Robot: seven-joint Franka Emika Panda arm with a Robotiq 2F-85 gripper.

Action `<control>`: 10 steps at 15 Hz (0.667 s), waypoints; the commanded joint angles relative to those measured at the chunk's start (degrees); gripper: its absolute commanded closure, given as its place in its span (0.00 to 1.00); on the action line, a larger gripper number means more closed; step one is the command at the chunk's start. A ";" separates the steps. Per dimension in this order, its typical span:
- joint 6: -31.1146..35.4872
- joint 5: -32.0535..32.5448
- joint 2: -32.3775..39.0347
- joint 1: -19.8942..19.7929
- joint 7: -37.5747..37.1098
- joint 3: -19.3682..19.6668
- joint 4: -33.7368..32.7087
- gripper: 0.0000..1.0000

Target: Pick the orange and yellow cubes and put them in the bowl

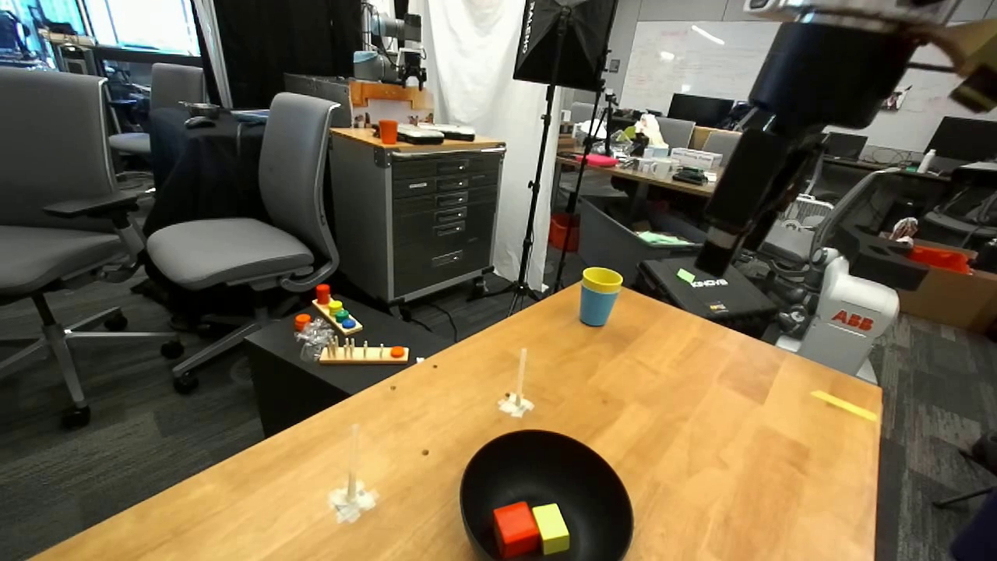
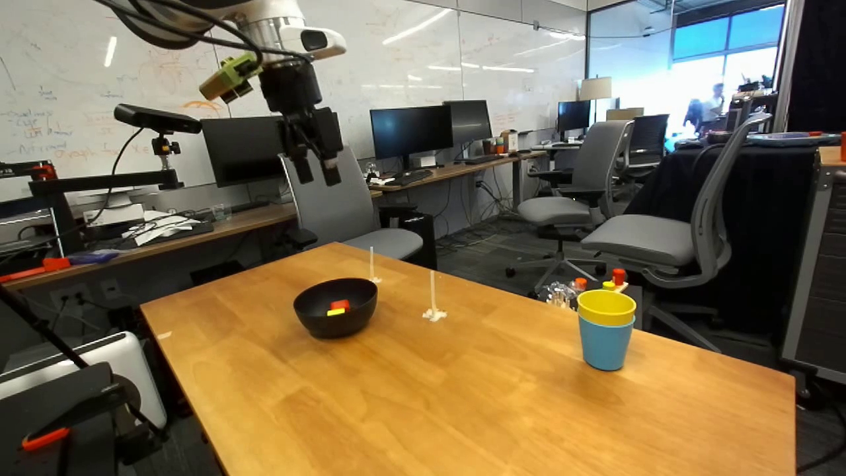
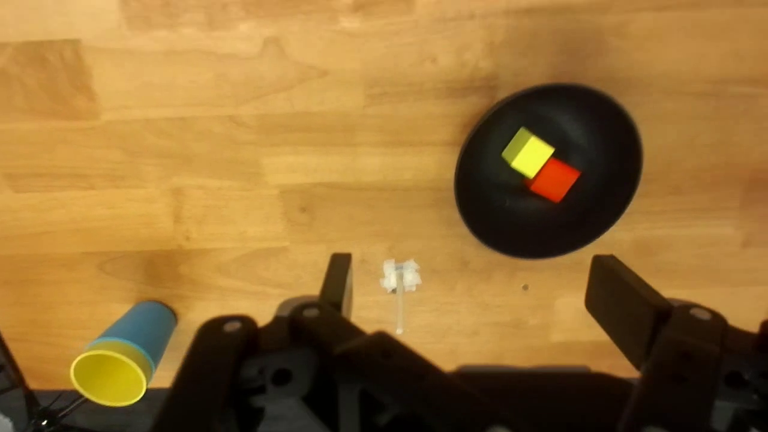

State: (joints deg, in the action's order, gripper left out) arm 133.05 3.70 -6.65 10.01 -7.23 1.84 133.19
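The orange-red cube (image 1: 516, 531) and the yellow cube (image 1: 552, 529) lie side by side inside the black bowl (image 1: 572, 461), touching or nearly so. They also show in an exterior view, orange-red cube (image 2: 341, 305) and yellow cube (image 2: 336, 313), in the bowl (image 2: 338, 327). In the wrist view the yellow cube (image 3: 530, 155) and the orange-red cube (image 3: 555, 180) rest in the bowl (image 3: 510, 222), upper right of the jaws. My gripper (image 3: 477, 282) is open and empty, its fingers wide apart. It hangs high above the table in both exterior views (image 2: 318, 174).
A yellow cup stacked in a blue cup (image 2: 605, 344) stands on the wooden table (image 2: 462, 396), away from the bowl. Two thin upright sticks, a nearer stick (image 1: 521, 375) and a further stick (image 1: 353, 461), are taped near the table's edge beside the bowl.
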 commanded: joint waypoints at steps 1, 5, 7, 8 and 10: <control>-12.52 -3.50 -6.66 -2.35 6.09 -1.95 1.06 0.00; -19.00 -1.69 -8.88 -3.74 6.96 -2.17 0.70 0.00; -18.80 -1.88 -9.41 -4.21 7.81 -2.06 0.89 0.00; -17.77 -2.25 -7.44 -4.30 6.53 -2.41 0.06 0.00; -17.80 -2.22 -7.34 -4.57 6.58 -2.41 0.07 0.00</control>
State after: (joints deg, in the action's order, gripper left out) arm 115.35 1.86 -14.00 6.99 -0.94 0.91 133.34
